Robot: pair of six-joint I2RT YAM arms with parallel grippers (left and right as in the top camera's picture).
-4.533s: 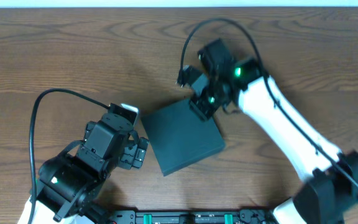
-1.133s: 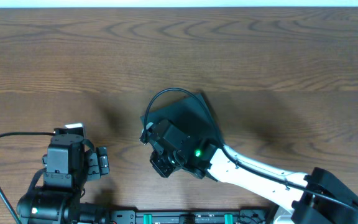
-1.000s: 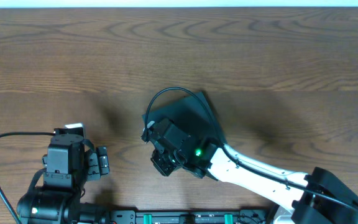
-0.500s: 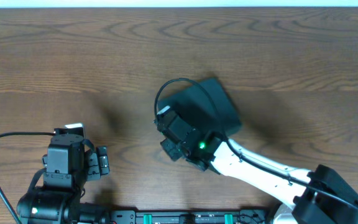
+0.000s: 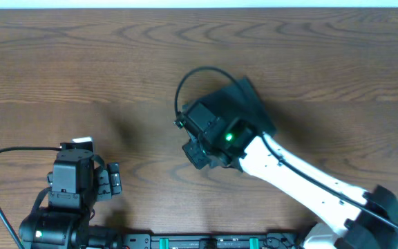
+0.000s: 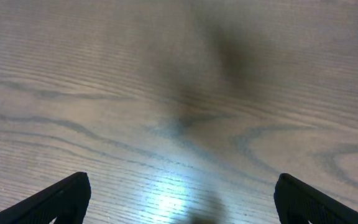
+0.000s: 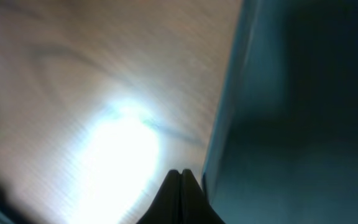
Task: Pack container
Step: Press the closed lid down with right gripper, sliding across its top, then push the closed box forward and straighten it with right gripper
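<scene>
Jaws on our left gripper (image 6: pixel 180 200) stand wide apart with nothing between them. In the left wrist view we see its two dark fingertips (image 6: pixel 67 196) at the lower corners, a bit of the container at the upper right edge and the wooden table (image 6: pixel 104 74) under them, lit by a pale glare. From overhead this arm sits folded at the near left corner, its black cable (image 5: pixel 26 149) looping out to the left, well apart from the container (image 5: pixel 260 114).

Moving right, the container lies near the middle of the table, a little right of centre, turned at an angle to the table's edges. Most of it is hidden beneath our right wrist, so only its far part shows, dark and flat; whether the lid is fully down we cannot tell.

Our right gripper (image 7: pixel 180 182) has its jaws pressed together on nothing. In the right wrist view the closed tips sit just beside the container's edge: teal surface fills the right half, table with a bright glare the left. Whether the tips touch the container is too blurred to tell. A green light (image 5: pixel 230 137) glows on the wrist, and the white link (image 5: pixel 302 183) of the arm runs off toward the near right corner.
</scene>
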